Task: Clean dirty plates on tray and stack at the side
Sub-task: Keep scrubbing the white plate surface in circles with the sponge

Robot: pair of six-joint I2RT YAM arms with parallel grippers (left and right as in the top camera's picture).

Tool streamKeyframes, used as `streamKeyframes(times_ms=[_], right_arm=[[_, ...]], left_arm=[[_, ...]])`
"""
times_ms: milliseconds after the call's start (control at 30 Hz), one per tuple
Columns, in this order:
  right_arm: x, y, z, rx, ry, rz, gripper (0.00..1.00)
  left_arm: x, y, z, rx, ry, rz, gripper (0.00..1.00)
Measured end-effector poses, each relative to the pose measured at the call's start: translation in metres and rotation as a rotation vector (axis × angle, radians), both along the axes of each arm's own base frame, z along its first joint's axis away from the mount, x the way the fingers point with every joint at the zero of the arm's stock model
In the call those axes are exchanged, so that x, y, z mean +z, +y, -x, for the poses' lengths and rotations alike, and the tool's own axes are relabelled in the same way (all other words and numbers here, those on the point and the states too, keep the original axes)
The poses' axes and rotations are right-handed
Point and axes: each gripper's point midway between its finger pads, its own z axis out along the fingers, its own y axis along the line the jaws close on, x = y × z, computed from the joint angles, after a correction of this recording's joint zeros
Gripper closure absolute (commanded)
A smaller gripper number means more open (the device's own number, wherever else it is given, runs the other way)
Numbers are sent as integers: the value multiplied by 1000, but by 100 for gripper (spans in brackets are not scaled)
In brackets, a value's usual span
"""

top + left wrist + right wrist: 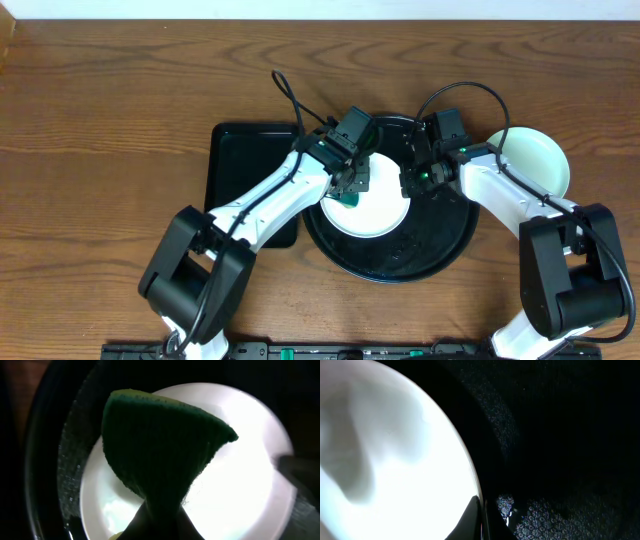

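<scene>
A white plate point(372, 212) is seen lying inside the round black tray point(445, 252) on a wooden table point(100, 120). The left jaws are clenched on a green sponge point(160, 445), held over the plate's left part. The right jaws are closed at the plate's right rim; whether the rim is pinched cannot be told. A pale mint plate point(535, 160), judged cleaned, is set beside the tray. The white plate is judged mid-wipe, with stacking left. No third plate is made out.

A rectangular black tray point(235, 170) lies on the wooden table point(100, 120), a dark green sponge point(160, 445) held in the left jaws.
</scene>
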Motion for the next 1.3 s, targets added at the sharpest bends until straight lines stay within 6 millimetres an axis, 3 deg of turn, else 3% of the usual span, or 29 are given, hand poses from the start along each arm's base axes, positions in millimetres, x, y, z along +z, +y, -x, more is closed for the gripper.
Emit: streamKeyframes(times_ms=[333, 600, 933, 1300], right_arm=[[0, 0, 0, 0, 0, 0, 99], [0, 1, 0, 1, -2, -5, 99], [0, 1, -1, 0, -2, -12, 99], [0, 1, -1, 1, -2, -12, 99]], left_arm=[[-40, 10, 3, 18, 62, -85, 92], [-42, 2, 5, 17, 107, -17, 92], [-38, -46, 20, -62, 224, 247, 92], [-35, -57, 29, -88, 266, 300, 92]])
